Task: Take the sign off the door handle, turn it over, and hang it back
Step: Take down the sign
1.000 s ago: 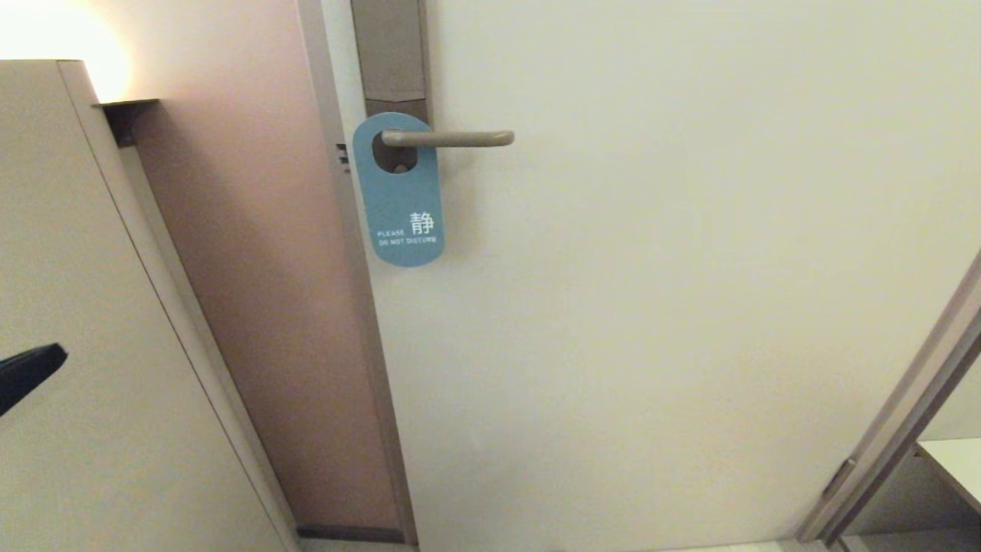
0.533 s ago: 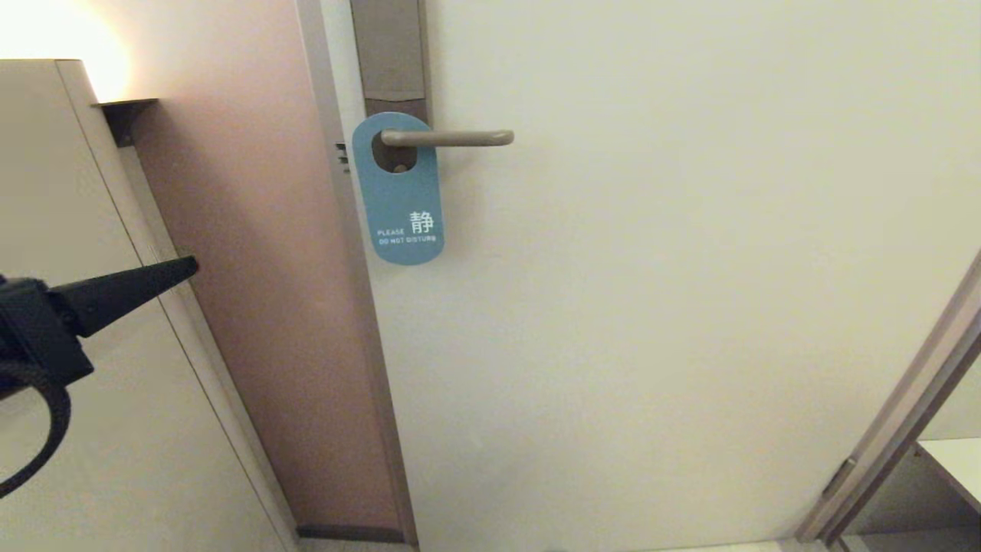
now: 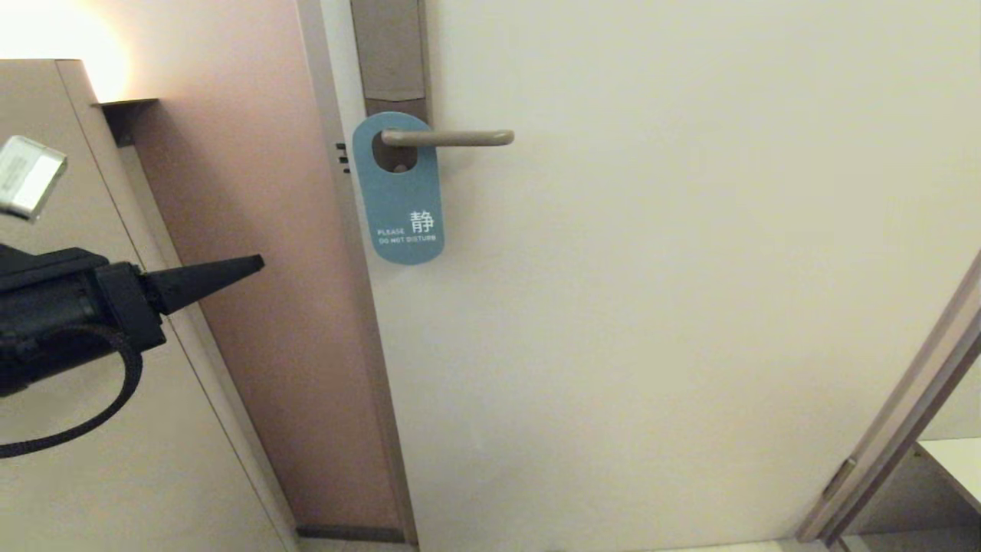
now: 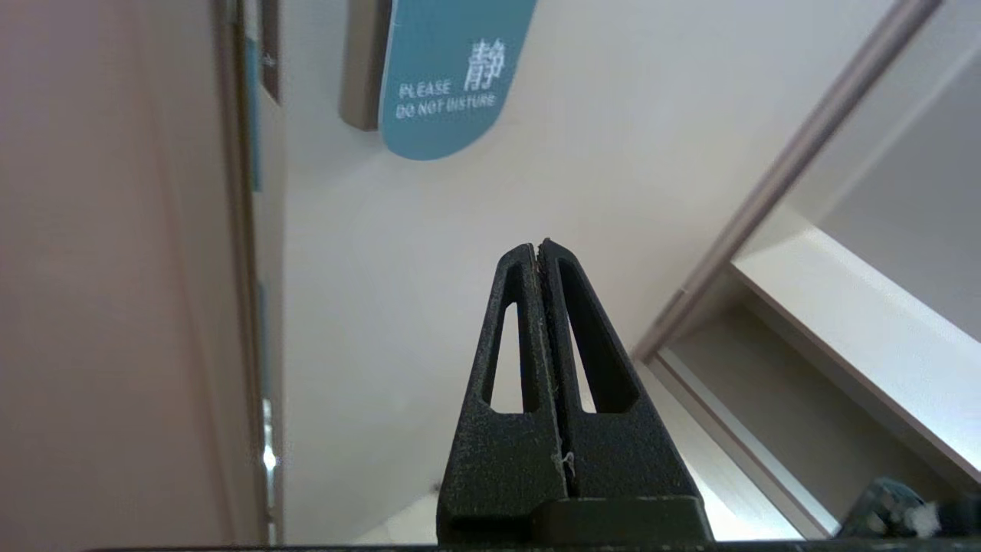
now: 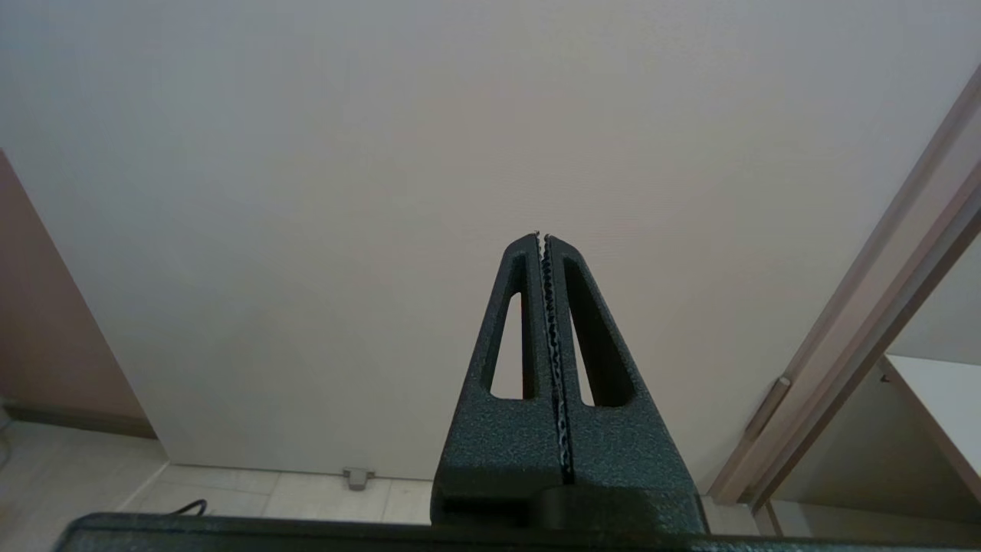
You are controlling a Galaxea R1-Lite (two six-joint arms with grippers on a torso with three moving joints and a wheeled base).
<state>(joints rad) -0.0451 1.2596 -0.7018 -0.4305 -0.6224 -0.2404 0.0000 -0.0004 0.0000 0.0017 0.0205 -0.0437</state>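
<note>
Since the earlier frame my left gripper (image 3: pixel 257 264) has slid farther into the head view and pushed further toward the door (image 3: pixel 690 268); a second ago only a dark tip showed at the edge, now the whole wrist is in shot. Nothing else has budged.

So, status: the sign (image 3: pixel 400 192) hangs on the door handle (image 3: pixel 448 138), blue "do not disturb" face out, with the lever threaded through its oval hole. It sits right at the pivot end of the handle, in front of the tall brown backplate (image 3: pixel 388 50). My left gripper is below the handle and off to the hinge-less side, over the pinkish wall strip (image 3: pixel 253 230), well apart from the sign. Its fingers are clamped together with nothing between them, tip aimed roughly toward the sign's lower end. From the left wrist view the sign's rounded bottom (image 4: pixel 448 77) sits ahead and above the tips.

The right gripper (image 5: pixel 542 236) is parked low facing the door, also pinched shut and empty.

I'd call this the approach, step one barely started. Next I need to spread the fingers, line up on the sign's lower edge, pinch it, then slide it along the lever toward the free end.
</note>
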